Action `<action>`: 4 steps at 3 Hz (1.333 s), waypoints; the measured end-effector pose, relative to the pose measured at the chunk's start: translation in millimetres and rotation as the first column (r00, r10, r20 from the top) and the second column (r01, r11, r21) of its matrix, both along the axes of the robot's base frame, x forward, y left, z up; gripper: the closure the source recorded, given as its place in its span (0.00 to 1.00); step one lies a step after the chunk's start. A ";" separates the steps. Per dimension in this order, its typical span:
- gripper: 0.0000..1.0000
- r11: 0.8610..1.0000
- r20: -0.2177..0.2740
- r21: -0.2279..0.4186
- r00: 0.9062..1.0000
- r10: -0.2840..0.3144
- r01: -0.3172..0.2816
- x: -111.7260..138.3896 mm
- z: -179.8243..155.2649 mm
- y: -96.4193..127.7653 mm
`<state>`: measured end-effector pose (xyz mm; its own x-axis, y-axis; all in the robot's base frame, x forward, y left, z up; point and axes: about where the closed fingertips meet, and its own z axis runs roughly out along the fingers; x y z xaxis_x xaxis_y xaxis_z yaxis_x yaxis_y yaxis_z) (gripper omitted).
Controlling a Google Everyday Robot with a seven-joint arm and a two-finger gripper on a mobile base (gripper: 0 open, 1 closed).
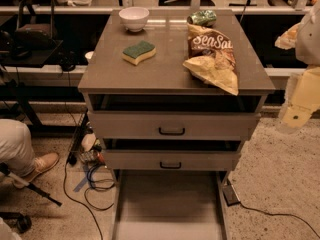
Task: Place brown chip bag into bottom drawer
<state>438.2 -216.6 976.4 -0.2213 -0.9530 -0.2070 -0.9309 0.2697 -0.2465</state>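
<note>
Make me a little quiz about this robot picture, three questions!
1. True or false: the brown chip bag lies inside the bottom drawer.
2. Which thing sits left of the bag in the picture? A) sponge B) banana C) teddy
3. Fill in: the gripper hangs at the picture's ____ edge, away from the bag.

Key: 1 false, it lies on the cabinet top; 2 A; 3 right.

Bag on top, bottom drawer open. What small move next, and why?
Probably bring the gripper in over the brown chip bag: it hangs right of the cabinet, the bag lies untouched on the cabinet top, and the bottom drawer is already pulled out.
</note>
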 end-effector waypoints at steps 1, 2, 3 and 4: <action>0.00 1.000 0.000 0.000 1.000 0.000 0.000 0.0 0.0 0.0; 0.00 0.997 0.006 0.056 0.998 -0.056 0.056 30.5 -6.4 3.5; 0.00 0.965 0.007 0.143 0.975 -0.223 0.220 104.8 -22.9 4.2; 0.00 0.879 -0.036 0.213 0.903 -0.429 0.426 174.7 -47.4 3.6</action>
